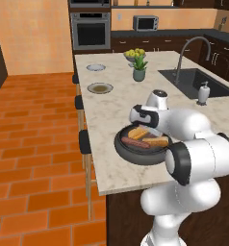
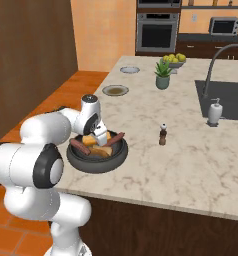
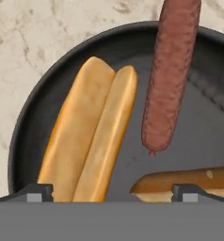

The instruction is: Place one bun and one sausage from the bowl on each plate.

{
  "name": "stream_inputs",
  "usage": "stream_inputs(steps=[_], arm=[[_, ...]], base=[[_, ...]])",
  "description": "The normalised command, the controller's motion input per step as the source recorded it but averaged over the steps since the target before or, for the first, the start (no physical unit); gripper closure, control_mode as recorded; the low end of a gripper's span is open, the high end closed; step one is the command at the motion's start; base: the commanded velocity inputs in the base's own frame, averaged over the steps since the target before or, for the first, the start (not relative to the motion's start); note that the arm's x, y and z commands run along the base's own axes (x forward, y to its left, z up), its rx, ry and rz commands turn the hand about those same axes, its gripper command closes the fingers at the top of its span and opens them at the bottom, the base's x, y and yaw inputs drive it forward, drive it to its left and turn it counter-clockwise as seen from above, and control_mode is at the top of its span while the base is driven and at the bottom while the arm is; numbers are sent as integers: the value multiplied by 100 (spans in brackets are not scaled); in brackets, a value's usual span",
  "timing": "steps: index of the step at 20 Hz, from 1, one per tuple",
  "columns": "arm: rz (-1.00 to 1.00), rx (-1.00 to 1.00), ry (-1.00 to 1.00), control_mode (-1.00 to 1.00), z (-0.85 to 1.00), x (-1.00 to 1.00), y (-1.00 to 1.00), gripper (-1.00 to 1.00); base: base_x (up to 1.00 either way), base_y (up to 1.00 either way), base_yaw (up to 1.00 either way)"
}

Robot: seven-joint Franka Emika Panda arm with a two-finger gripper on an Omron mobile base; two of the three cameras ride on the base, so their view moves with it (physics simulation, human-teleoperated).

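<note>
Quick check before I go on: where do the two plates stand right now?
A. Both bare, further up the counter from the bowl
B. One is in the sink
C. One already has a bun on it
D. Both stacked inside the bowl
A: the pale-centred plate and the olive-brown-centred plate lie bare on the counter, well beyond the dark bowl.

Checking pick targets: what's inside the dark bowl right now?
The bowl holds two buns and two sausages. The open pincer hovers above; the arm hides part of the bowl's far side.
</note>
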Motion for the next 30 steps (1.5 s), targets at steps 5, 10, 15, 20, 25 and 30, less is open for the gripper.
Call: stream_inputs(steps=[5,10,15,20,25,30], arm=[[0,0,-1,-100,-31,27,12,-100],[-1,0,0,-100,-17,22,8,-100],[-1,0,0,-100,-28,7,3,-100],[-1,0,-1,-100,-30,1,0,-100],[0,0,0,-100,-14,4,0,100],[-1,2,-1,-100,44,-31,0,100]], base=[[0,0,0],[0,0,0],[0,0,0],[0,0,0],[0,0,0],[0,0,0]])
